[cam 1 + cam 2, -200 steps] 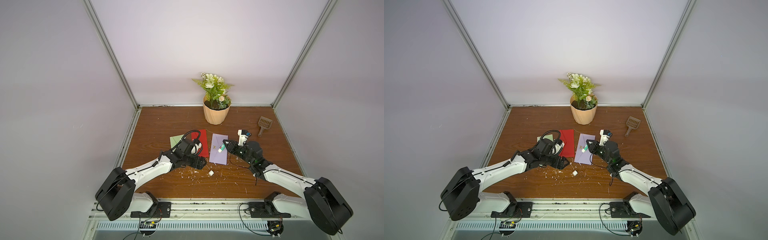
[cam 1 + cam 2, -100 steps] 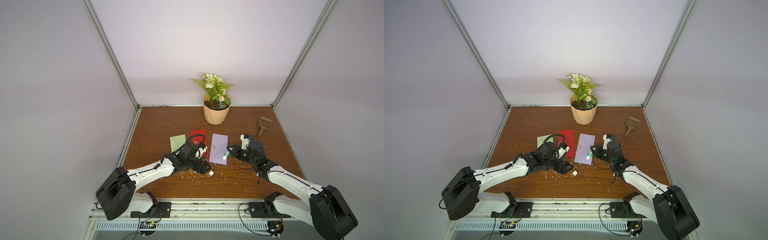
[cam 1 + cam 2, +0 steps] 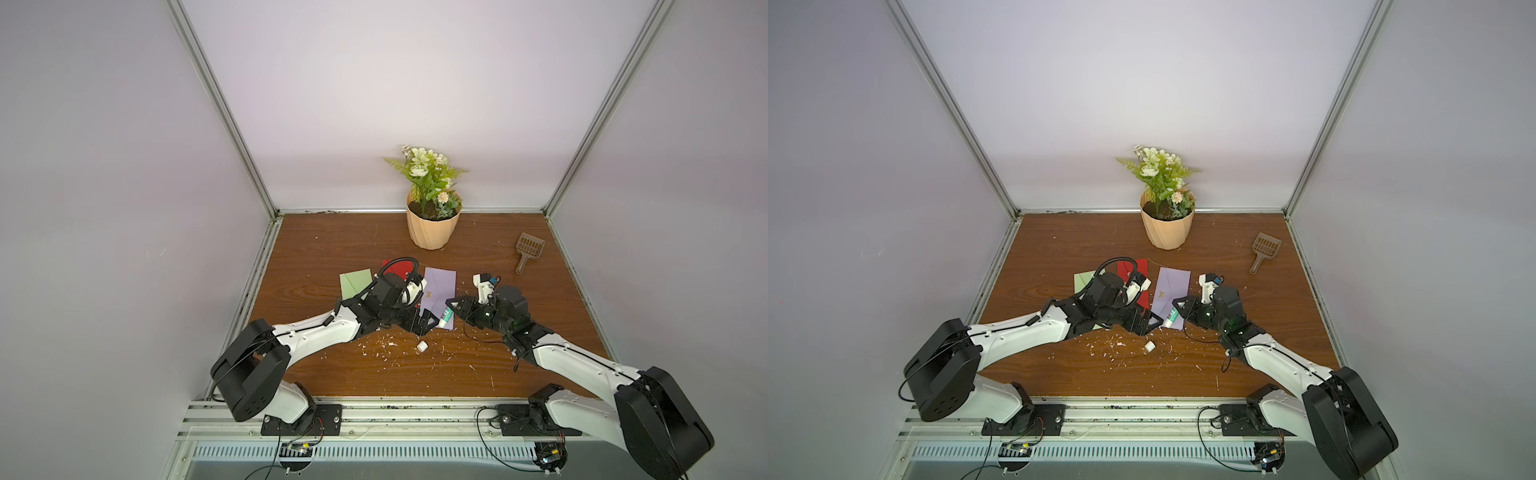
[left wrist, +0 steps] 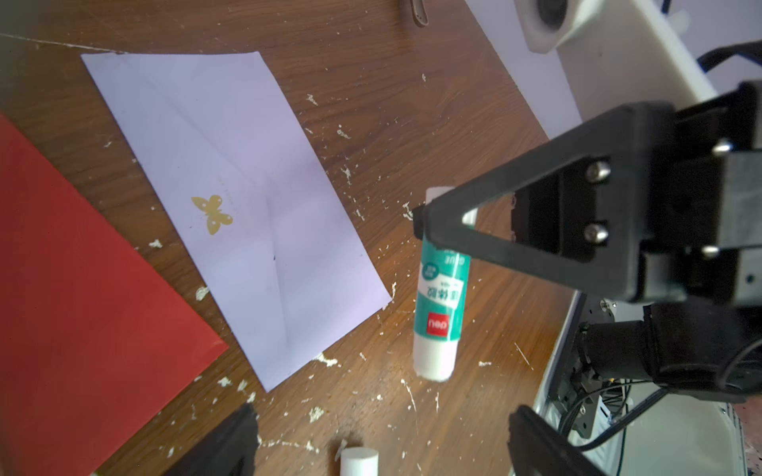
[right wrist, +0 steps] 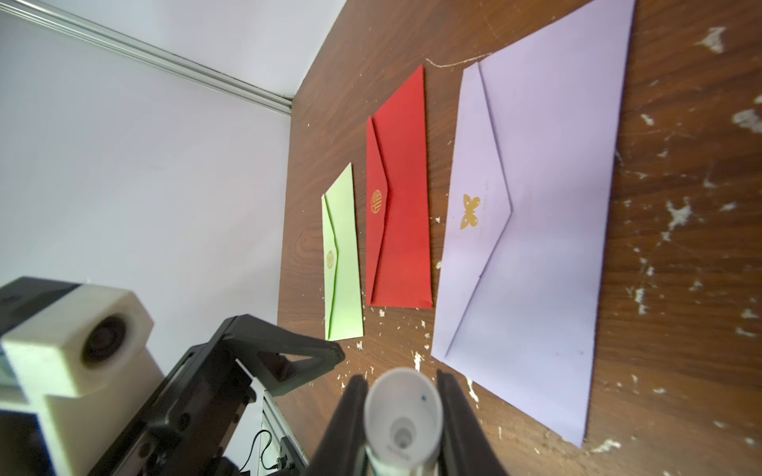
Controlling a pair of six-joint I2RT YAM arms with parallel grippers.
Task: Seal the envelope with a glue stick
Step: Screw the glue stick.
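The glue stick [image 3: 446, 319], white with a green label, hangs tilted well above the table by the near corner of the purple envelope [image 3: 439, 289]. My right gripper [image 3: 451, 312] is shut on its upper part; in the right wrist view its fingers press both sides of the glue stick [image 5: 402, 412]. My left gripper [image 3: 426, 328] stands open just left of the stick, touching nothing. In the left wrist view the glue stick [image 4: 438, 305] hangs past the purple envelope [image 4: 231, 198]. A small white cap [image 3: 422, 347] lies on the table in front of the left gripper [image 4: 381, 437].
A red envelope [image 5: 402, 206] and a green envelope [image 5: 342, 263] lie left of the purple envelope [image 5: 536, 226], all with flaps folded flat. A potted plant [image 3: 432, 224] stands at the back and a brown scoop [image 3: 527, 249] at back right. White crumbs litter the wooden table [image 3: 415, 374].
My right gripper carried the glue stick from over the purple envelope toward its near corner. My left gripper moved right toward the stick and opened wider.
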